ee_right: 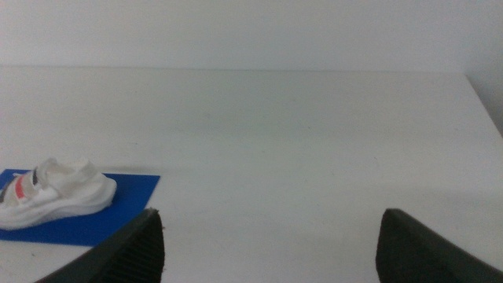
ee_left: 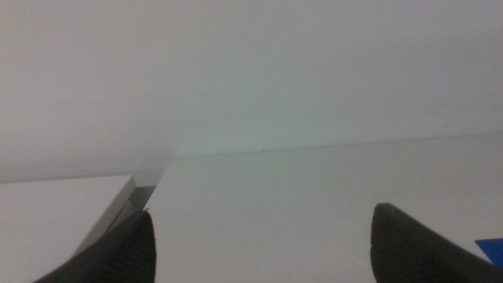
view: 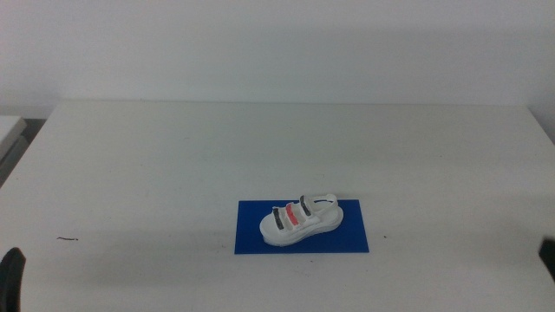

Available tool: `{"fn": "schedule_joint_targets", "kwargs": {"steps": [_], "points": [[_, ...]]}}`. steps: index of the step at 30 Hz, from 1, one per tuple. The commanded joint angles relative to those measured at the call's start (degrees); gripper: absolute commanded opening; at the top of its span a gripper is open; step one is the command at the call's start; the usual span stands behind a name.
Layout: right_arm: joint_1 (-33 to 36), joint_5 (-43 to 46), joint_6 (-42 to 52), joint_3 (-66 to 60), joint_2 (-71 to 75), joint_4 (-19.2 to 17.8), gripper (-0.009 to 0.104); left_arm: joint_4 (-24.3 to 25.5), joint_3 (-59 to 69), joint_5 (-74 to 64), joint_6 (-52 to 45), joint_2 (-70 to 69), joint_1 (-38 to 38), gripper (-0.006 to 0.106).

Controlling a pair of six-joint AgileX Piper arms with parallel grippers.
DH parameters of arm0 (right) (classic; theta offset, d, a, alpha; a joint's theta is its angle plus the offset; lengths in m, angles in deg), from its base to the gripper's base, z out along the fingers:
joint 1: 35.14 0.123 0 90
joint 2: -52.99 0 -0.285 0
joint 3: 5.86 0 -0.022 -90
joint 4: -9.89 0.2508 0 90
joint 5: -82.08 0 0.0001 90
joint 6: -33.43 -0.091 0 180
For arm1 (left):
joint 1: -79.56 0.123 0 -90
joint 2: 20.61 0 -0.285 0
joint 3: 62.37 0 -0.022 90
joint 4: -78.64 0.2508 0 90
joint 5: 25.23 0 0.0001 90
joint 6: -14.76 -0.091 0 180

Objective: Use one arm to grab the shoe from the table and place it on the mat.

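Observation:
The white shoe with two black straps and one red strap lies on the dark-blue mat, near the front middle of the white table. It also shows in the right wrist view, on the mat. No gripper touches it. My left gripper is open and empty at the table's front left, and a bit of it shows at the middle view's bottom left corner. My right gripper is open and empty at the front right, apart from the shoe.
A small dark mark lies on the table at the front left. A second white surface adjoins the table's left edge. A corner of the mat shows in the left wrist view.

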Motion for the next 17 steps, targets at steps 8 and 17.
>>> {"fn": "schedule_joint_targets", "kwargs": {"steps": [8, 17], "points": [[-3.44, 0.96, 0.56, -11.39, 19.93, -0.43, 0.093, -0.23, 0.02, 0.70, 0.08, 0.28, 0.03, 0.094], [-4.85, -0.18, 0.56, -11.39, 22.60, -0.59, 0.093, -0.23, 0.02, 0.70, 0.08, 0.28, 0.03, 0.094]]}}
